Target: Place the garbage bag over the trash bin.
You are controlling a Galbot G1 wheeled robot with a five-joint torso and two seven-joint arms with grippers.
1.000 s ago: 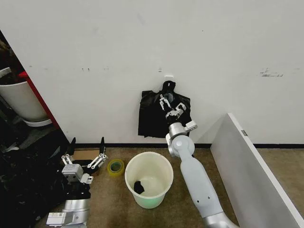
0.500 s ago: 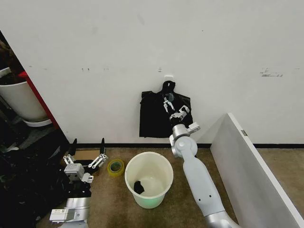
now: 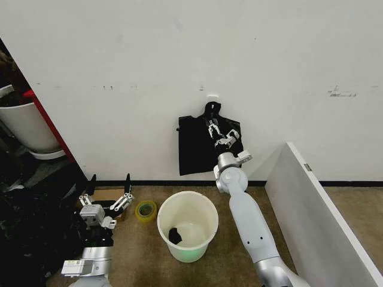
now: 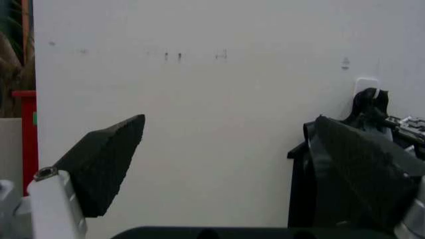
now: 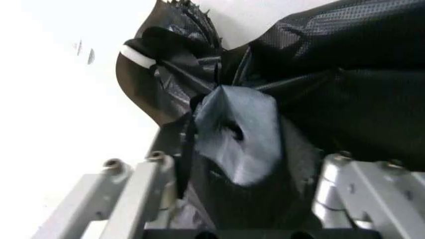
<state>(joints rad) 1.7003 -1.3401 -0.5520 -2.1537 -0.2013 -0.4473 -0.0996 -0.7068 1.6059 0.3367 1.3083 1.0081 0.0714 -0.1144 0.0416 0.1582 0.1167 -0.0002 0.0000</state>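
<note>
Black garbage bag (image 5: 265,99) sits between right hand's closing fingers; left hand (image 3: 106,197) spread.

Right gripper (image 3: 216,133), frame centre: fingertips buried in the black bags (image 3: 194,150) on the wall; grasp unreadable. Which layer is the single bag: cannot tell. Bin (image 3: 188,231), lower centre: dark lump inside, too small to identify. Left gripper (image 3: 108,191): arm cut by bottom edge.

trash bin (image 3: 188,233) mouth open above, tape roll (image 3: 145,210) beside it
</note>
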